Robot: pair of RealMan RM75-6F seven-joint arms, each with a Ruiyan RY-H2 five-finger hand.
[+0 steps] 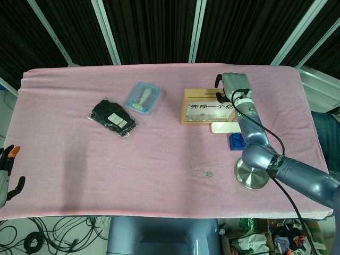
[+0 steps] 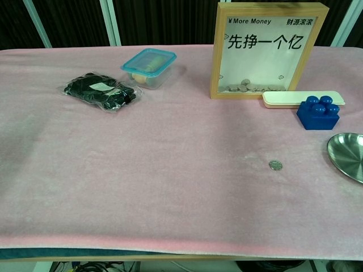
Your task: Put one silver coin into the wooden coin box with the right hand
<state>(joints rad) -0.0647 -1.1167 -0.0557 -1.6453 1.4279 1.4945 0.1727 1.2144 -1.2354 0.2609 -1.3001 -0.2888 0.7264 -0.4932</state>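
Right hand [image 1: 234, 85] over top edge of wooden coin box [image 2: 267, 50] near table's far edge, fingers curled; whether it pinches coin, cannot tell. Silver coin [image 2: 275, 165] on pink cloth toward near right corner. Left hand [image 1: 7, 169] off left edge, fingers apart, holding nothing.

Pink-clothed table [image 1: 159, 154] before dark curtains [image 1: 149, 26] with white poles [image 1: 106, 32]

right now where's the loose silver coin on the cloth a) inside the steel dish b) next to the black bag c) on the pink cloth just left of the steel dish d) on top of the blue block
c: the silver coin lies flat on the bare pink cloth, a little left of the steel dish and apart from it, nearer the camera than the blue block.
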